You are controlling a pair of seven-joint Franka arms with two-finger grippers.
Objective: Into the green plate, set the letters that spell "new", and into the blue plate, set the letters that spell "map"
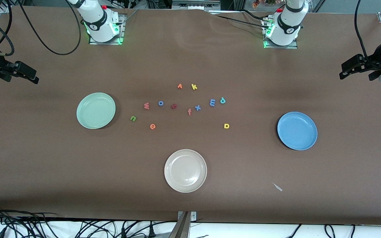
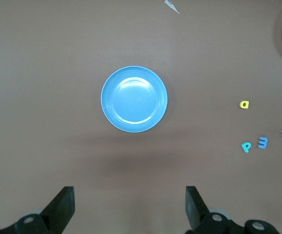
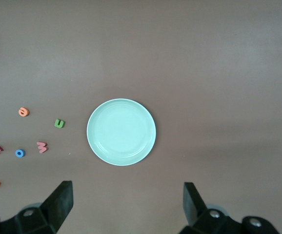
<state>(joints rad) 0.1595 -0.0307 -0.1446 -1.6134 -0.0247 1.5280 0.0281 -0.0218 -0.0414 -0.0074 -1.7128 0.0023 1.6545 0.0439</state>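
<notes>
brown tabletop (image 1: 45,165) wide open; green plate (image 1: 96,110) sits toward the right arm's end, blue plate (image 1: 297,130) toward the left arm's, both bare. left claw (image 2: 129,207) hangs spread wide above the blue plate, holding nothing; right claw (image 3: 127,204) likewise above the green. between the plates lie n (image 1: 133,118), e (image 1: 152,126), w (image 1: 147,105), m (image 1: 212,102), a (image 1: 226,126), p (image 1: 223,100).
</notes>
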